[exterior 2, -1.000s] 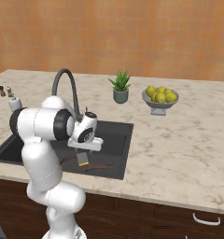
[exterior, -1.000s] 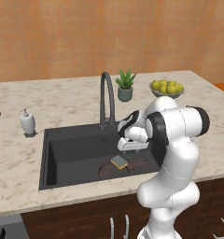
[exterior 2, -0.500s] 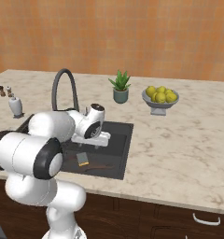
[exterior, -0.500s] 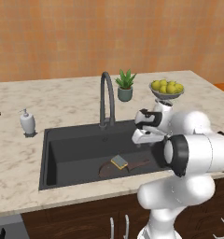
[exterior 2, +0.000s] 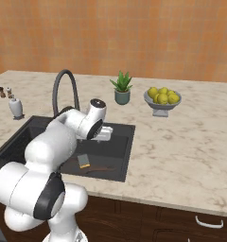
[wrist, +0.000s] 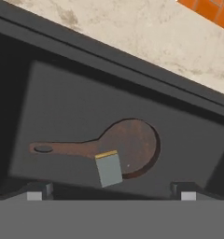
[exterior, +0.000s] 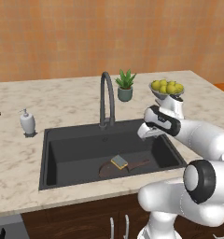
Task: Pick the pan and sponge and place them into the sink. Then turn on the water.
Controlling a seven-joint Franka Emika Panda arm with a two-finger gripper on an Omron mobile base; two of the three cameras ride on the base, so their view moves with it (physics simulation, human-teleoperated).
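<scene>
Gripper (wrist: pixel 109 196) spread wide, empty, above the matte black sink (exterior: pixel 76 154); on its floor toward the front lies the round brown pan (wrist: pixel 130 147), the yellow-and-grey sponge (wrist: pixel 108 169) on it; speckled beige counter (exterior: pixel 20 172), orange wall

Arm: glossy white shell built from thick, rounded, tube-like segments with bulbous elbows. Joints: dark grey to black discs and bands set between the white sections; one large round dark cap with a pale rim faces the left base camera, another faces the right base camera. Wrist: short white link ringed by a black collar. Hand: boxy white block at the arm's end. Finger tips (wrist: pixel 34 190): small, dark grey, square-ended, each with a lighter grey face. No cables, screws or markings visible.
</scene>
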